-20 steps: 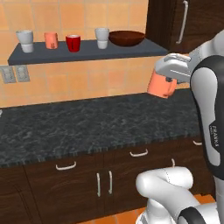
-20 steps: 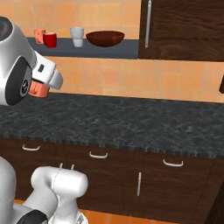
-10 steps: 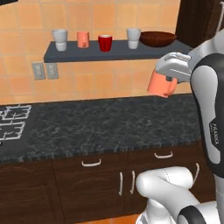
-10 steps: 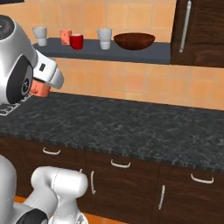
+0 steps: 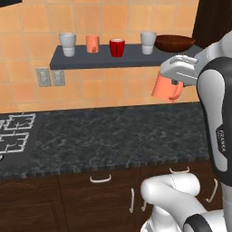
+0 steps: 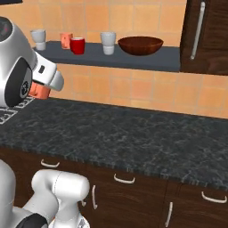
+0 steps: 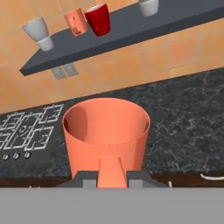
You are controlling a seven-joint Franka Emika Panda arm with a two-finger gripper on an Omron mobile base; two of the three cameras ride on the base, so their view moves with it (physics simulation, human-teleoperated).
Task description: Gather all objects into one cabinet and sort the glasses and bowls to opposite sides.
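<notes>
We see the gripper [image 5: 174, 84] clamped on the salmon-orange handled mug [image 5: 165, 87] above the speckled black counter's [image 5: 113, 136] back edge; our hand view reveals its hollow inside [image 7: 106, 121].

I see open shelf [image 5: 90, 60] surface between the red cup [image 5: 117, 47] and the right grey cup [image 5: 147, 42], little room between that cup and the bowl [image 5: 174, 43], and a bare counter [image 5: 118, 136] under my mug [image 5: 164, 87].
</notes>
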